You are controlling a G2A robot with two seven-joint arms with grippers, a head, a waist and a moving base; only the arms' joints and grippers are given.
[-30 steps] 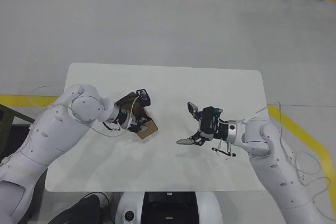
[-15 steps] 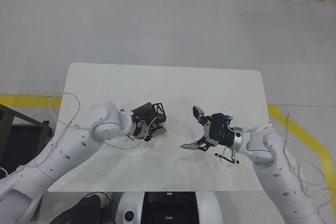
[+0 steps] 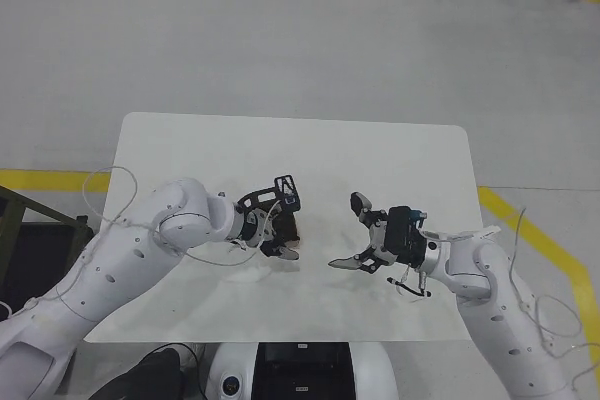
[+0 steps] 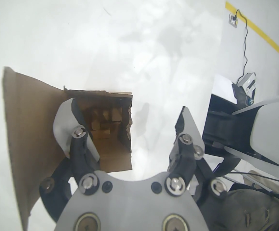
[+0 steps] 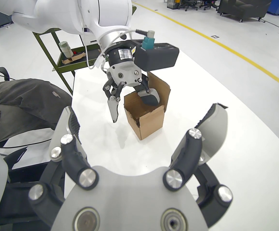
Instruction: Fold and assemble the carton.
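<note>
My left claw (image 5: 133, 108) straddles the carton (image 5: 151, 121) wall mid-frame, spread wide, one finger inside as it lets go, I judge. My right claw (image 3: 346, 232) is spread too, well apart from it.

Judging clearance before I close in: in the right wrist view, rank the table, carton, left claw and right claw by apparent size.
1. table
2. right claw, inflated by sitting nearest the camera
3. carton and left claw: these look alike, so they are not ranked
</note>
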